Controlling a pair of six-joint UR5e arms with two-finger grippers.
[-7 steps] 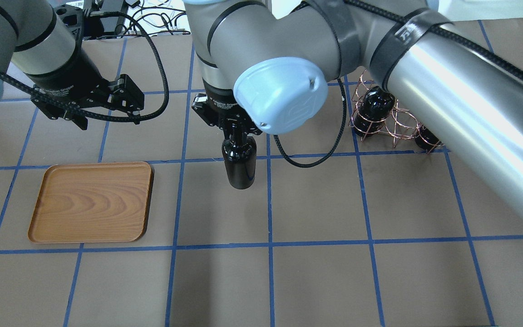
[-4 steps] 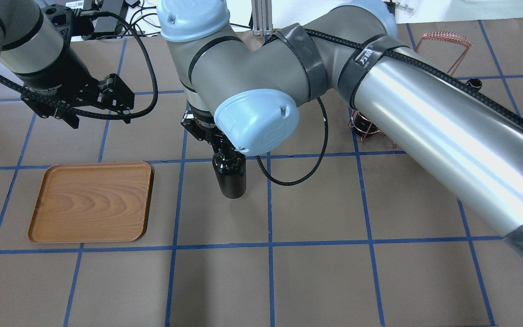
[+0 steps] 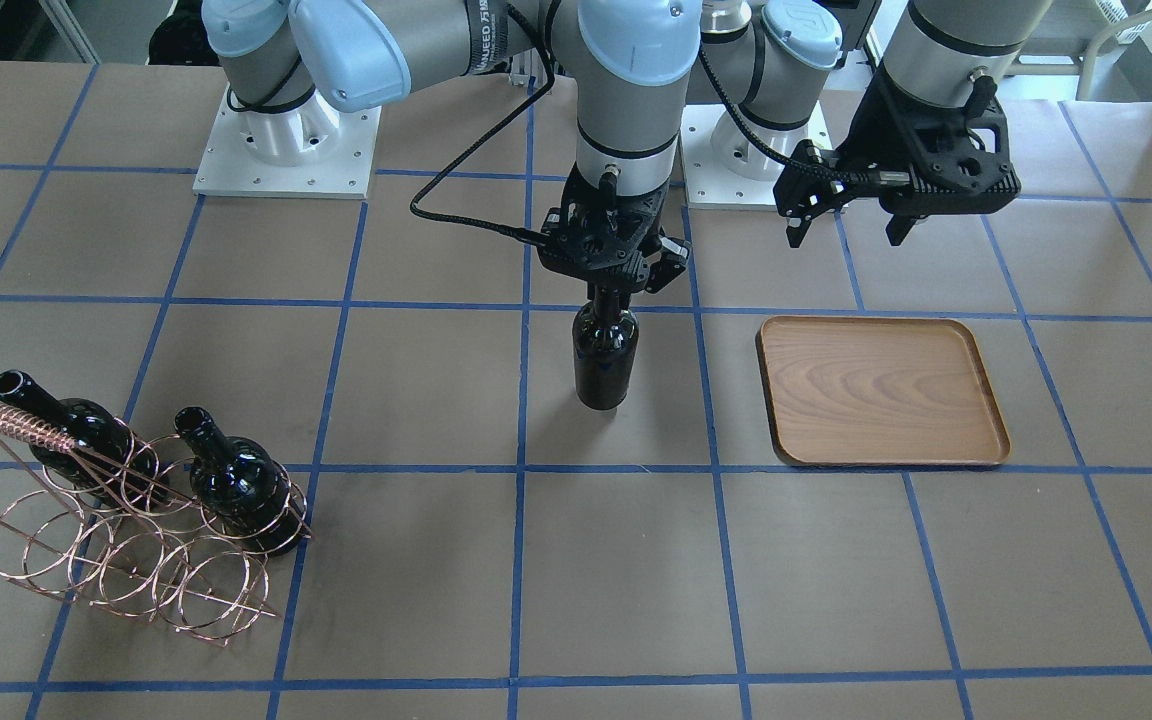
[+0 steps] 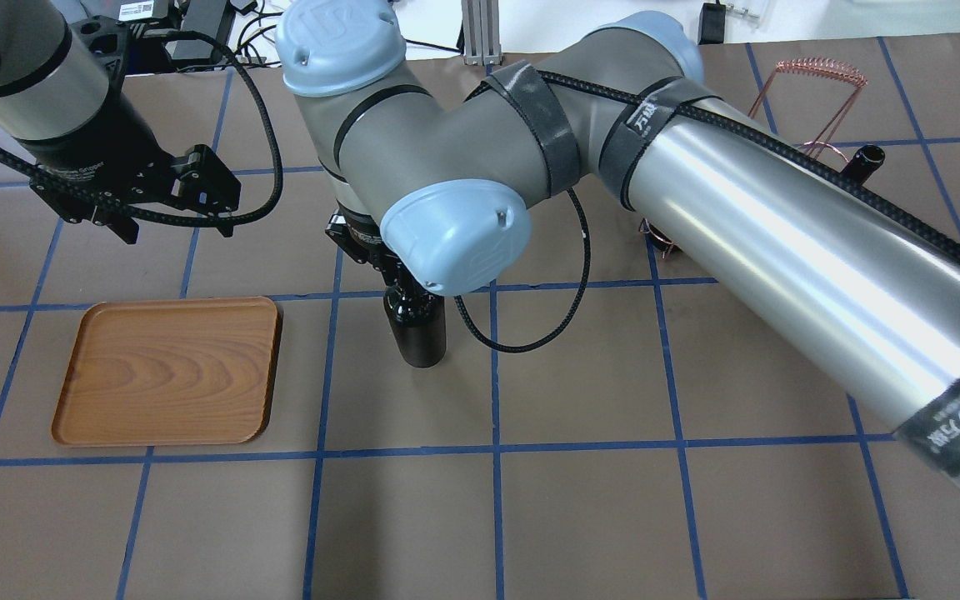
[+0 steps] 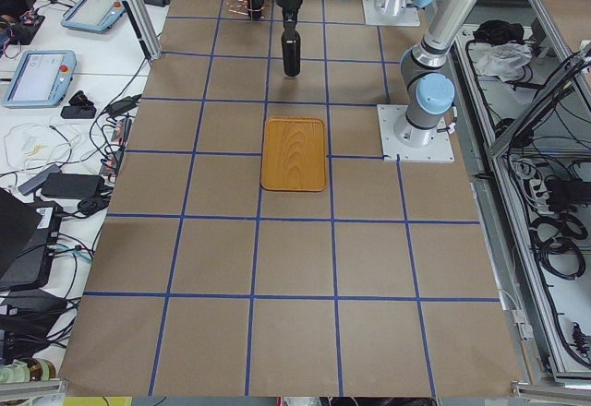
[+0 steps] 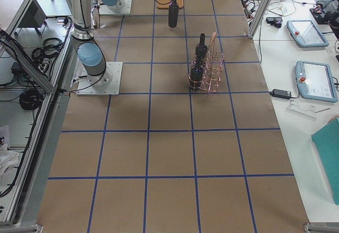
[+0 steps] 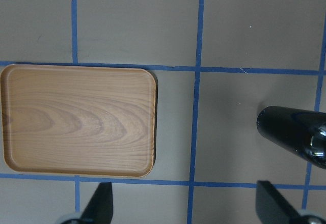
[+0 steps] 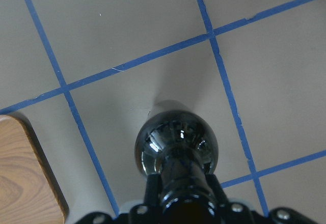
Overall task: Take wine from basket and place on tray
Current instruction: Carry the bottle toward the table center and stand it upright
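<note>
My right gripper (image 3: 608, 292) is shut on the neck of a black wine bottle (image 3: 604, 360), which it holds upright over the table's middle, to the right of the tray in the overhead view. The bottle also shows in the overhead view (image 4: 420, 337) and in the right wrist view (image 8: 175, 142). The brown wooden tray (image 3: 881, 390) lies flat and bare; it also shows in the overhead view (image 4: 167, 371) and the left wrist view (image 7: 76, 119). My left gripper (image 3: 848, 230) is open and empty, high above the table near the tray. The copper wire basket (image 3: 126, 545) holds two more bottles (image 3: 236, 480).
The basket stands at the table's far right in the overhead view, where only its handle (image 4: 813, 71) and one bottle mouth (image 4: 867, 154) show past my right arm. Blue tape lines grid the brown table. Cables lie at the robot-side edge.
My right arm has carried the bottle leftward in the overhead view, closer to the tray. My left gripper has shifted slightly left and stays open.
</note>
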